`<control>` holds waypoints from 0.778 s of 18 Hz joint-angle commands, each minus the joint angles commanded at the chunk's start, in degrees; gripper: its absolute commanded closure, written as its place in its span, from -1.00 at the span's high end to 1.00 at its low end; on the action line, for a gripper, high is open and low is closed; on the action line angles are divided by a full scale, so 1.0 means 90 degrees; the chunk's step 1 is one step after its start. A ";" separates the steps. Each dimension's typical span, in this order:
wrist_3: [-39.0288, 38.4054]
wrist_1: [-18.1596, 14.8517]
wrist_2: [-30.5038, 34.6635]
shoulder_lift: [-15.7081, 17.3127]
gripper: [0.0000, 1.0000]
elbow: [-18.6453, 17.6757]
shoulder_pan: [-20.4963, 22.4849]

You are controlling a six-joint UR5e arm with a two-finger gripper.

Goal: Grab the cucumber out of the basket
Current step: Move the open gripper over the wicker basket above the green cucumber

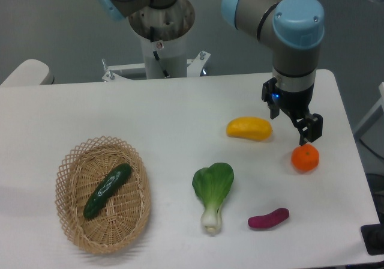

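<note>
Jaws parted over orange point(305, 157).

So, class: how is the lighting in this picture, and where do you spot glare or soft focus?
Fixed camera: even, diffuse light with faint shadows; a glossy highlight streaks the cucumber in the basket; the gripper and the orange look slightly soft.

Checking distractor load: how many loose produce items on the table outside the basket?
4: mango centre-right, orange under the pincer, bok choy centre, purple vegetable front right.
</note>
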 joint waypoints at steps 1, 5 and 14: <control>0.0000 0.0000 0.0029 0.0000 1.00 -0.0010 -0.0010; -0.0107 -0.0049 0.0019 0.0010 1.00 -0.0019 -0.0234; -0.3948 -0.0195 -0.0020 0.0293 1.00 -0.0605 -0.1667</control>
